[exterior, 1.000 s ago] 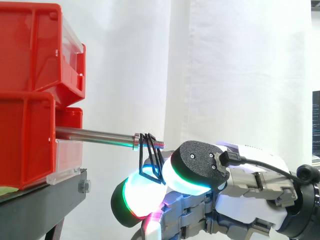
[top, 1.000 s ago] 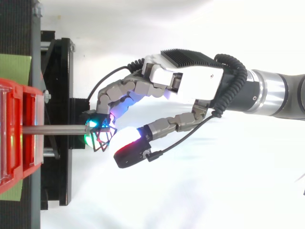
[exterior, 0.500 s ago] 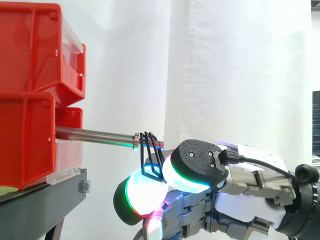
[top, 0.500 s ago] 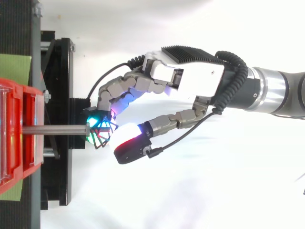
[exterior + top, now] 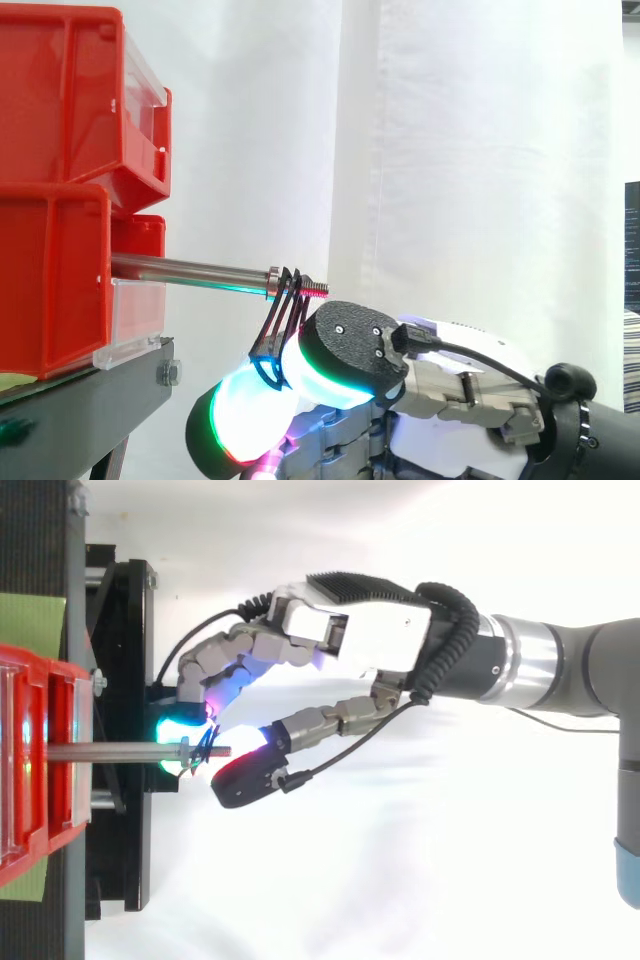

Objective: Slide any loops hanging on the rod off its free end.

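A steel rod (image 5: 190, 270) sticks out level from between the stacked red bins (image 5: 55, 280) at the left of the side view; its free end points right and finishes in a small collar and a short threaded tip, just left of frame centre. The black loops (image 5: 285, 305) hang on the rod right at that collar, close to the free end but on the rod; they drop down and slightly left from it. In the top view the loops (image 5: 205, 748) sit at the centre left, just short of the rod's tip.

The hand (image 5: 370, 640) comes in from the right of both views. Its fingers (image 5: 215, 670) are curled toward the rod end from the upper side of the top view, with the thumb reaching in from the lower side; in the side view the lower ends of the loops run down between a black-backed pad with a cyan-green rim (image 5: 340, 345) and a pad glowing white, green and red (image 5: 235, 430), so the hand appears to pinch the loops between them.

The bins rest on a black stand (image 5: 90, 400) at the lower left; a white curtain (image 5: 480, 150) fills the background.
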Tool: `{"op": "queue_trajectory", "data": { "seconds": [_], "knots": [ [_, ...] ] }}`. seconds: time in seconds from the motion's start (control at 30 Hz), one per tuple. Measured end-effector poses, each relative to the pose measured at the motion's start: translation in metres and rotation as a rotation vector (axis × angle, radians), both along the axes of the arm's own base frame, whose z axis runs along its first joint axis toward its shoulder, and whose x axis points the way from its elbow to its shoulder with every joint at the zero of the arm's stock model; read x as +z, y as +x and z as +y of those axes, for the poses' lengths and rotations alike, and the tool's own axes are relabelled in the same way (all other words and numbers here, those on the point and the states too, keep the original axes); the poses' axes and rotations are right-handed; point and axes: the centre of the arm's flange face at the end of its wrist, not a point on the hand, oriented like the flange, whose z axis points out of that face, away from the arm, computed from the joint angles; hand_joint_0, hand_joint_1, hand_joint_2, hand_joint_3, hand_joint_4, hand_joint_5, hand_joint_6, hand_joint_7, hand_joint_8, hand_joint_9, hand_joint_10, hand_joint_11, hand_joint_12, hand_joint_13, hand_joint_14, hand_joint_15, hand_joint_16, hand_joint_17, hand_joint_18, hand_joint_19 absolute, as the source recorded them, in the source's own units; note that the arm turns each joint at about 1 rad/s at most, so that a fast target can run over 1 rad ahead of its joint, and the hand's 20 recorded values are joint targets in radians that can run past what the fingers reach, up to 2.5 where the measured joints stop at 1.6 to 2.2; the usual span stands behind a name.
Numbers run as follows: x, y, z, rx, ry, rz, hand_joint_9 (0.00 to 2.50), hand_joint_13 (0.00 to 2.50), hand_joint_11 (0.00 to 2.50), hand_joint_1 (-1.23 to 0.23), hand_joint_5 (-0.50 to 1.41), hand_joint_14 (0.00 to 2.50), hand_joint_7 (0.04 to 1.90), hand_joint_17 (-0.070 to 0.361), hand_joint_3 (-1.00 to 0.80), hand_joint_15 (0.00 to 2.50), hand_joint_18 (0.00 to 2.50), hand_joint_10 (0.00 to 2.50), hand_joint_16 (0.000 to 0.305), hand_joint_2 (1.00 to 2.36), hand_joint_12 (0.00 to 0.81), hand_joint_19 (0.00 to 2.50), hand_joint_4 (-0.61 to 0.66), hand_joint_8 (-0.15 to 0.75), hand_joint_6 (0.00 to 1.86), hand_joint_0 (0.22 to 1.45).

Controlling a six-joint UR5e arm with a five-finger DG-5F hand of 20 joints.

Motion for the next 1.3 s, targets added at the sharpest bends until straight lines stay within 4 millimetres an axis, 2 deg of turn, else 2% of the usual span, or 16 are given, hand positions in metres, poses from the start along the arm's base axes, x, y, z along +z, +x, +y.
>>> {"op": "queue_trajectory", "data": {
  "seconds": [0.33, 0.67, 1.3],
  "knots": [
    [-0.0007, 0.0020, 0.0007, 0.024, 0.014, 0.003, 0.92, 0.91, 0.62, -0.62, -0.19, 0.01, 0.98, 0.124, -0.15, 0.37, 0.87, 0.01, 0.055, 1.02, 0.375, 0.70, 0.08, 0.346, 0.90, 0.60],
    [0.0051, 0.0044, 0.0031, 0.039, 0.005, -0.034, 0.91, 0.90, 0.63, -0.59, -0.19, 0.01, 0.95, 0.118, -0.32, 0.39, 0.84, 0.01, 0.052, 1.01, 0.363, 0.73, 0.12, 0.332, 0.87, 0.57],
    [0.0049, 0.0038, 0.0045, 0.068, -0.015, -0.034, 0.93, 0.91, 0.62, -0.60, -0.18, 0.01, 0.94, 0.122, -0.41, 0.39, 0.87, 0.01, 0.054, 1.01, 0.374, 0.73, 0.15, 0.343, 0.84, 0.54]
  ]
}}
